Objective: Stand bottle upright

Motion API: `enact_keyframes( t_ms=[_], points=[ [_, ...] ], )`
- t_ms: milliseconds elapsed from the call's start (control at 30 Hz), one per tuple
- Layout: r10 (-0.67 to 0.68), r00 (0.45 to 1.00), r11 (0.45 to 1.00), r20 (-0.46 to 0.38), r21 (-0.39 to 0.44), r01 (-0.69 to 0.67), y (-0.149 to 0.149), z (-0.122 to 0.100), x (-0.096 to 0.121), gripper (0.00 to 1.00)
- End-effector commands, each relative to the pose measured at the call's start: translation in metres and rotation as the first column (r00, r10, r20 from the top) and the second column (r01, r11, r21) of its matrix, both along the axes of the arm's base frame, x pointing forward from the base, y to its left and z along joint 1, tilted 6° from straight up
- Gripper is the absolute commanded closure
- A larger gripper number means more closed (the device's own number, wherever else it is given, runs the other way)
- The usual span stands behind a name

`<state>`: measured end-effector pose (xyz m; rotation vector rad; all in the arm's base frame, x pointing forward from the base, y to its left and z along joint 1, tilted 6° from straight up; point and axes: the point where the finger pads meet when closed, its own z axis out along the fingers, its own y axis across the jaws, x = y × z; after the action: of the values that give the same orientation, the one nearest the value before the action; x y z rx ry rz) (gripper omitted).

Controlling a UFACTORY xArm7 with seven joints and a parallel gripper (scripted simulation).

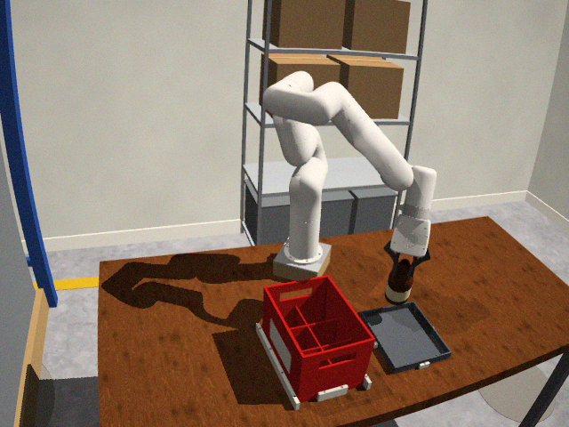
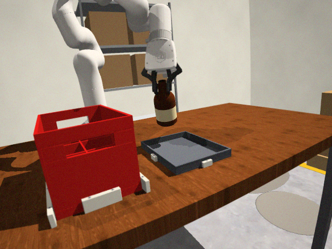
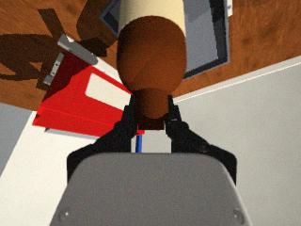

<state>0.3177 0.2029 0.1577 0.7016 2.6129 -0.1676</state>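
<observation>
My gripper is shut on the neck of the brown bottle, which has a cream label. The bottle hangs upright in the air, base down, over the far edge of the dark grey tray. The tray lies flat on the wooden table, and nothing lies on it. The red crate with its dividers stands just left of the tray, held by white corner brackets.
The arm's base stands on the table behind the crate. A metal shelf rack with cardboard boxes stands behind the table against the wall. The table's front edge runs close to the tray and the crate.
</observation>
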Motion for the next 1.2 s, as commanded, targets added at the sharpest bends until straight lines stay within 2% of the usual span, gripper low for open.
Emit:
enact_keyframes(
  t_ms=[0, 1167],
  points=[
    [0.001, 1.000, 1.000, 0.003, 0.003, -0.001, 0.001, 0.001, 0.001, 1.00],
    [0.001, 1.000, 1.000, 0.003, 0.003, -0.001, 0.004, 0.004, 0.030, 1.00]
  ],
)
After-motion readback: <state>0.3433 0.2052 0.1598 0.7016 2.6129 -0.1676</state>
